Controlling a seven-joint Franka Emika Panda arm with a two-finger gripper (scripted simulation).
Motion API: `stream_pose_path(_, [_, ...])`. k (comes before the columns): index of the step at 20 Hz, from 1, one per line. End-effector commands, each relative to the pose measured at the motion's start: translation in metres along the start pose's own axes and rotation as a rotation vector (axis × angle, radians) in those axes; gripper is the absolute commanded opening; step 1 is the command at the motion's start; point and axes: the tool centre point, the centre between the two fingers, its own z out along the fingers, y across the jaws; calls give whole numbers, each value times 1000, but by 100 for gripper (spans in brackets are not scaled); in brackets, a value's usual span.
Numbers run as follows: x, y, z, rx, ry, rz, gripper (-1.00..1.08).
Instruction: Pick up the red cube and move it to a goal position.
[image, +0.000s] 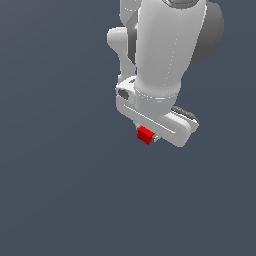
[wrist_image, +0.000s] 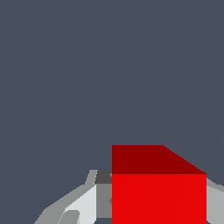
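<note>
The red cube (image: 145, 135) is tiny and bright red, and sits under the white gripper (image: 148, 138) just below the hand of the white arm (image: 165, 55). In the wrist view the red cube (wrist_image: 158, 192) fills the space between the two fingers, with one grey-white finger (wrist_image: 83, 203) against one side and the other finger (wrist_image: 215, 201) against the opposite side. The gripper is shut on the cube. The fingertips themselves are mostly hidden behind the hand in the exterior view.
Only a plain dark grey-blue background (image: 60, 175) lies around the arm in both views. No other object or marker shows.
</note>
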Motion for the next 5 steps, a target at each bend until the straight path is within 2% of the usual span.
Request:
stream_pose_path(1, [1,-1,-5,0,-1,0,-100])
stream_pose_path(5, [2,-2,-8,0,-1,0,-100])
